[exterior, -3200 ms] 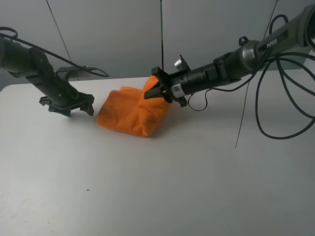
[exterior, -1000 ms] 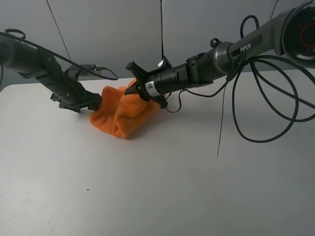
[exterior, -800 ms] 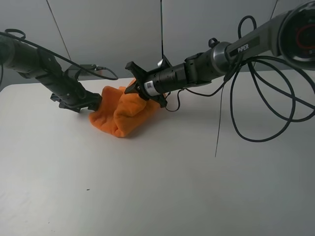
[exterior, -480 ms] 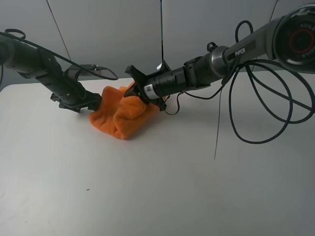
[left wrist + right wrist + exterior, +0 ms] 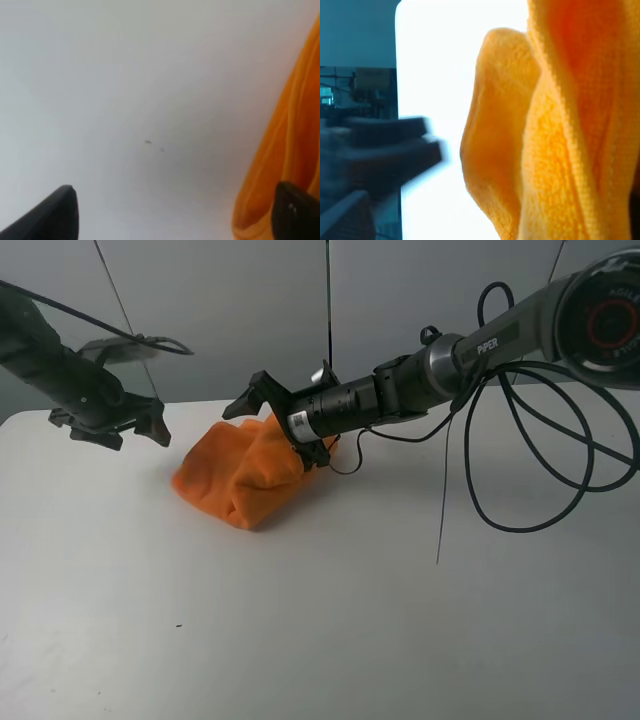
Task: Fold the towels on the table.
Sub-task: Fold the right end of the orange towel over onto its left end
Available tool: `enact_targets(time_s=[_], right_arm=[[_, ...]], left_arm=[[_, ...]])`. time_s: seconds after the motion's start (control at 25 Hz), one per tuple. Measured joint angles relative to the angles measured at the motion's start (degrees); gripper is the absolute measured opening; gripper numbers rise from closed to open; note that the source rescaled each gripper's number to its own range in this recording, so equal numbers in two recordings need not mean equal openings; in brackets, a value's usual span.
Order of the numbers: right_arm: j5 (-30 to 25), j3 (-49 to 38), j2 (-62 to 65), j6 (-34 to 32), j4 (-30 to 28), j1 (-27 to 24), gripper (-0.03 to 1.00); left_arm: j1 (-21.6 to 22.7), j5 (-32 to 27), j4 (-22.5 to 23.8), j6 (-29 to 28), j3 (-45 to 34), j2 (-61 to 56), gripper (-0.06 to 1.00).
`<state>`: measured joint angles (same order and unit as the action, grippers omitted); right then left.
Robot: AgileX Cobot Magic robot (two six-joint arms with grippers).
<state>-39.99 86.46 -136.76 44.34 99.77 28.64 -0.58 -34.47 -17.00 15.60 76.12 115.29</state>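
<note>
My right gripper [image 5: 283, 418] gapes open over the crumpled orange towel [image 5: 240, 472], frame centre; my left gripper [image 5: 112, 430], upper left, is open too.

You are looking down on a broad, matte white-grey table [image 5: 330, 620] with a rounded far-left corner, its surface running nearly the full width of the high view. One thing lies directly on it: a bright orange towel [image 5: 235, 475], bunched into a soft, lumpy heap left of centre, towards the far edge. Your left wrist view catches a folded orange edge [image 5: 280, 165] of the towel resting on the pale tabletop [image 5: 125, 100], beside two faint dark specks. Another tiny dark speck marks the near-left part of the table.
</note>
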Motion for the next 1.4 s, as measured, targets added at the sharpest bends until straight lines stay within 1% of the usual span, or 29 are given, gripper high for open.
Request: enact_targets(time_s=[0.2,0.36,0.56,0.72,0.92,1.04,1.12,1.2,1.28,1.36,1.4], right_arm=[[-0.1,0.0,1.8,0.0,0.0,0.0,1.0],[0.0,0.0,4.9,0.0,-0.1,0.5,1.0],[0.5,1.5,5.8,0.0,-0.1,3.6,1.0],[4.6,3.7,5.8,1.0,-0.1,6.6,1.0],[12.0,3.9,5.8,1.2,-0.1,8.0,1.0],[13.1,3.9,5.8,1.6,-0.1,8.6,1.0],[12.2,3.9,5.8,2.0,-0.1,8.7,1.0],[11.2,3.9,5.8,2.6,-1.3,8.7,1.0],[10.7,3.9,6.0,2.7,-4.1,8.7,1.0],[10.6,3.9,6.8,2.8,-8.5,8.7,1.0],[10.6,3.9,7.3,2.8,-11.6,8.7,1.0]], left_arm=[[3.0,-1.8,0.0,-0.2,0.0,-8.2,0.99],[3.6,-3.4,0.7,-1.6,0.0,-12.5,0.99],[3.9,-6.2,1.2,-2.9,1.2,-17.1,0.99],[3.9,-8.4,1.2,-3.1,2.1,-19.7,0.99],[3.9,-10.4,1.2,-3.5,2.2,-21.0,0.99],[3.9,-10.6,1.2,-3.4,2.2,-21.4,0.99],[3.9,-10.7,1.2,-3.4,2.2,-21.7,0.99],[3.9,-11.0,1.2,-3.4,2.2,-21.7,0.99],[3.9,-11.3,1.2,-3.4,2.2,-21.7,0.99],[3.9,-12.1,1.5,-3.4,2.2,-21.8,0.99],[3.9,-12.6,1.6,-3.4,2.2,-21.8,0.99]])
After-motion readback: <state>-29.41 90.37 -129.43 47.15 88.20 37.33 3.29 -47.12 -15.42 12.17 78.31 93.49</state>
